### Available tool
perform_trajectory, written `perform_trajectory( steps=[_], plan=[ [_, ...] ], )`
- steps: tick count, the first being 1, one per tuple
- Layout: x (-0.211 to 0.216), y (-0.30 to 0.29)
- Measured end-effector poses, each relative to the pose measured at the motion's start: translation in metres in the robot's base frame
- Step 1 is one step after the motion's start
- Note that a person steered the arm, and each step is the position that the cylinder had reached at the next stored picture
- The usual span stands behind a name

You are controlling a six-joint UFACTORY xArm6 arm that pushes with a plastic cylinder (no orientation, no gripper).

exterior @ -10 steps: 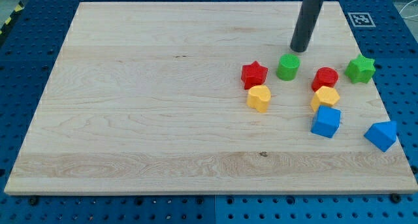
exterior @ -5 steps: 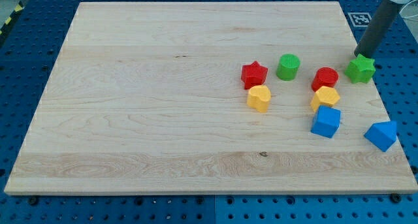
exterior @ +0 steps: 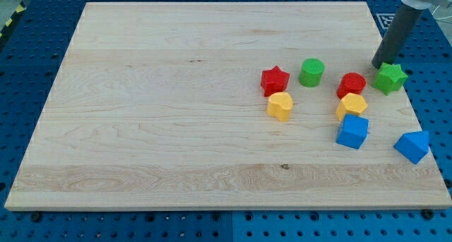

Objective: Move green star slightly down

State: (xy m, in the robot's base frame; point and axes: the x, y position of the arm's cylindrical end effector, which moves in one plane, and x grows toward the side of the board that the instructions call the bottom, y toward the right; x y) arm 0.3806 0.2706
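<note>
The green star (exterior: 390, 78) lies near the right edge of the wooden board (exterior: 176, 115). My tip (exterior: 382, 65) stands just above the star's upper left, touching or nearly touching it. The dark rod rises from there out of the view's top right corner.
A red block (exterior: 351, 85), a yellow block (exterior: 352, 105) and a blue block (exterior: 352, 132) stack in a column left of the star. A green cylinder (exterior: 311, 72), a red star (exterior: 275, 80) and a yellow block (exterior: 280, 106) lie further left. A second blue block (exterior: 412, 146) sits at the lower right.
My tip swept right from above the green cylinder to the green star's upper left. The star has shifted slightly down.
</note>
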Motion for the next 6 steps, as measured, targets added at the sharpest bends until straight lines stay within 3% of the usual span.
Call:
perform_trajectory(
  steps=[6],
  plan=[
    [0.0185,-0.0121]
  ],
)
